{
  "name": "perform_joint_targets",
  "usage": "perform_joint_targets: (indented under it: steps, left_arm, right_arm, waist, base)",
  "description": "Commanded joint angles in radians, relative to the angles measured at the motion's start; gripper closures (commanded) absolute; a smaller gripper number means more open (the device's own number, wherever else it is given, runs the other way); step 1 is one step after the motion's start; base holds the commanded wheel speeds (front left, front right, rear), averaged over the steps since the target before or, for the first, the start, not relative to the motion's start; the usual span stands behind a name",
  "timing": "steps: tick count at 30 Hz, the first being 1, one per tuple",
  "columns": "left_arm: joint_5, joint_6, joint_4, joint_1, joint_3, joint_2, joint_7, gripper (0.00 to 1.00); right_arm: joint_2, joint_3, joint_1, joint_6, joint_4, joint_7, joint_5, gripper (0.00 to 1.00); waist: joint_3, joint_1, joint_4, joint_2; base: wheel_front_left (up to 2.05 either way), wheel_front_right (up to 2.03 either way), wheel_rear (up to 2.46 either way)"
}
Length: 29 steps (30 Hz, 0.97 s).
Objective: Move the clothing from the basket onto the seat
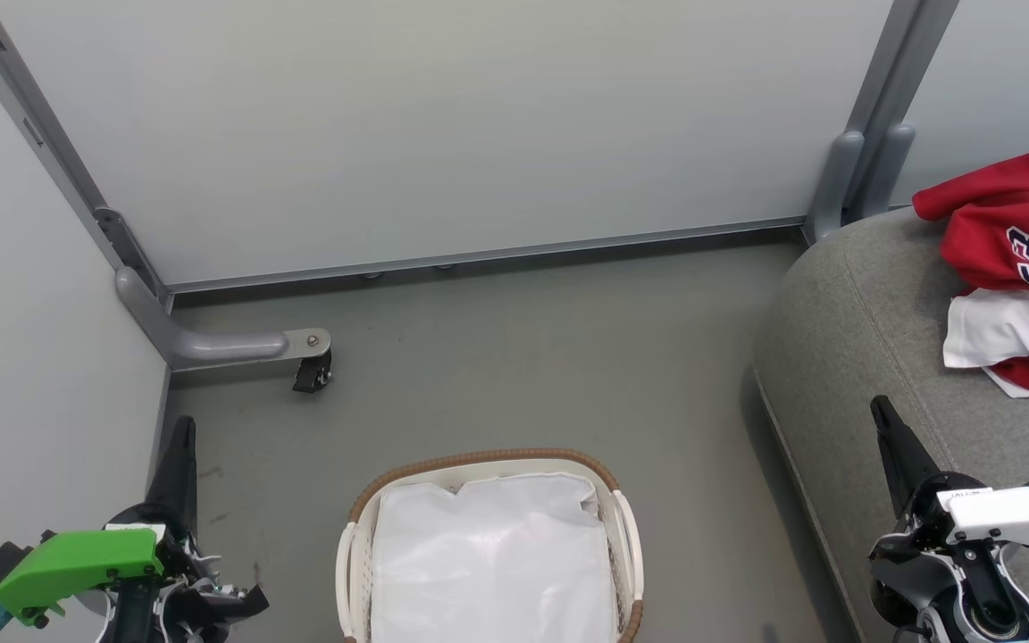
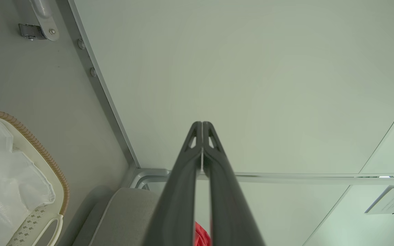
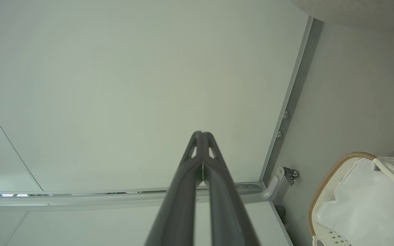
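on the grey seat (image 1: 854, 330) at our right lies the red clothing (image 1: 1024, 241); the basket (image 1: 479, 460) below shows a white liner (image 1: 492, 554). our left gripper (image 1: 182, 438) and right gripper (image 1: 885, 420) are pinched closed, empty. we should check the liner hides nothing red.

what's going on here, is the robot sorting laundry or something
The robot is moving laundry from a basket to a sofa seat, and it looks done. The red clothing lies on the grey seat, and the basket on the floor holds just its white liner. The left gripper and right gripper are empty, fingers closed.
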Motion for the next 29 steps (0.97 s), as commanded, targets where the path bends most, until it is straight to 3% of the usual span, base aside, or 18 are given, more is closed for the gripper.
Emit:
perform_joint_targets:
  steps: [1, 29]
  left_arm:
    - [-0.003, -0.006, -0.002, -0.011, 0.002, 0.005, 0.003, 1.0]
    - [-0.003, -0.006, -0.002, -0.011, 0.002, 0.006, 0.003, 1.0]
  right_arm:
    - [-0.006, -0.002, 0.006, -0.001, -0.004, 0.001, 0.004, 1.0]
    - [-0.006, -0.002, 0.006, -0.001, -0.004, 0.001, 0.004, 1.0]
  waist:
    - [0.0, 0.0, 0.0, -0.0001]
    - [0.0, 0.0, 0.0, -0.0001]
  base:
    - [0.0, 0.0, 0.0]
    - [0.0, 0.0, 0.0]
